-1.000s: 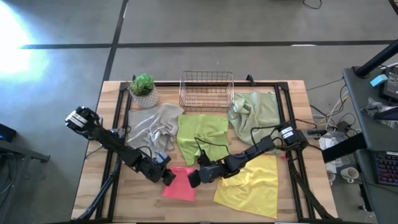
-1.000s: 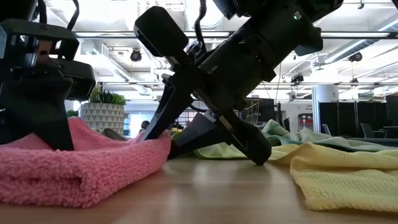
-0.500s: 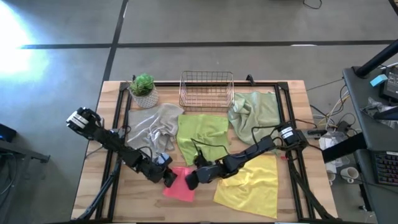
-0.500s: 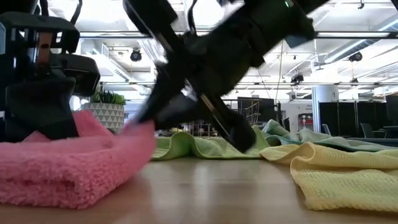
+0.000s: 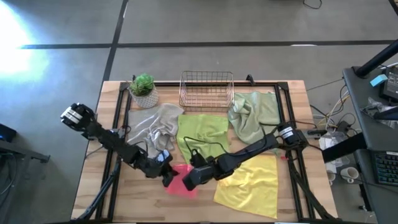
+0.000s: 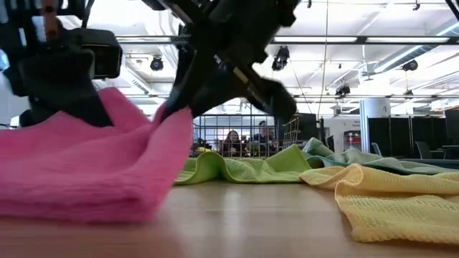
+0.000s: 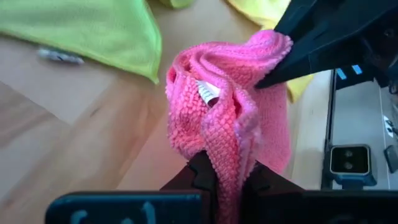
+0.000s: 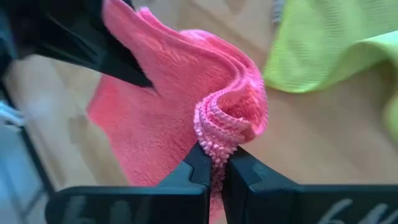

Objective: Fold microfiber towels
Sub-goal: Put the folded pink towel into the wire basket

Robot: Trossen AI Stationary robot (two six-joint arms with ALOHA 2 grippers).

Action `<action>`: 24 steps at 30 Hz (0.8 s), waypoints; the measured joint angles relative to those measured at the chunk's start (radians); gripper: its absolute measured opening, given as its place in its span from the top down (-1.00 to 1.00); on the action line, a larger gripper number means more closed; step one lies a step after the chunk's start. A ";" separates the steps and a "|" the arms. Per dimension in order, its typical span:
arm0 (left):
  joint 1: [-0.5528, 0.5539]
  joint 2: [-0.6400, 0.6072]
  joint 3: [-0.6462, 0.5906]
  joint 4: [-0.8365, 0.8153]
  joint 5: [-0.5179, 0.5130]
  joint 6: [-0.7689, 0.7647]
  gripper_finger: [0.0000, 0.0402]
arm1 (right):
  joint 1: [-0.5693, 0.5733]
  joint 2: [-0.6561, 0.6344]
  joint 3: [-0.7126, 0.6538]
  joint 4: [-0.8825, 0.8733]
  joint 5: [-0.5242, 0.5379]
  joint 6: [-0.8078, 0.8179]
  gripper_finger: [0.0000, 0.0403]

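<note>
Pinching one edge of the hot pink towel in our left hand, we have the fingers clenched on its bunched fabric; our right hand grips the opposite edge the same way, fingers tight on a fold. The towel is raised between both hands above the wooden surface, near its front edge. The lime green towel lies just behind, the yellow towel beside it, the grey towel and pale sage green towel farther back near the copper basket.
</note>
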 joint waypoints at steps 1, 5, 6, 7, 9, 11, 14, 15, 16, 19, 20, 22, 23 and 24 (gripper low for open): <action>0.006 -0.009 0.000 -0.002 0.000 0.014 0.98 | -0.001 0.000 0.019 -0.041 0.010 0.000 0.96; 0.037 -0.042 0.000 -0.001 -0.001 0.070 0.98 | -0.005 0.000 0.103 -0.183 0.059 -0.006 0.96; 0.048 -0.050 0.000 0.000 -0.001 0.078 0.98 | -0.006 -0.001 0.124 -0.214 0.070 -0.012 0.96; 0.059 -0.058 0.002 0.002 -0.001 0.089 0.98 | -0.009 -0.001 0.144 -0.246 0.080 -0.017 0.96; 0.079 -0.077 0.002 -0.002 -0.001 0.113 0.98 | -0.014 -0.001 0.183 -0.309 0.100 -0.026 0.96; 0.102 -0.094 0.009 0.002 0.000 0.146 0.98 | -0.021 -0.001 0.218 -0.383 0.130 -0.032 0.96; 0.141 -0.119 0.019 -0.001 0.000 0.216 0.98 | -0.038 -0.001 0.263 -0.486 0.159 -0.044 0.96; 0.156 -0.126 0.023 0.003 0.000 0.239 0.98 | -0.046 -0.001 0.275 -0.514 0.161 -0.052 0.96; 0.171 -0.133 0.026 0.001 0.000 0.259 0.98 | -0.053 -0.001 0.287 -0.538 0.165 -0.060 0.96; 0.224 -0.149 0.041 -0.001 0.002 0.309 0.98 | -0.078 -0.001 0.319 -0.581 0.167 -0.097 0.96; 0.243 -0.157 0.045 -0.005 0.007 0.327 0.98 | -0.087 -0.002 0.326 -0.587 0.168 -0.115 0.96; 0.281 -0.164 0.057 -0.003 0.014 0.364 0.98 | -0.107 -0.004 0.337 -0.601 0.168 -0.147 0.96; 0.301 -0.168 0.061 -0.003 0.022 0.384 0.98 | -0.119 -0.007 0.338 -0.605 0.168 -0.169 0.96; 0.321 -0.172 0.062 -0.008 0.032 0.402 0.98 | -0.131 -0.010 0.339 -0.611 0.172 -0.187 0.96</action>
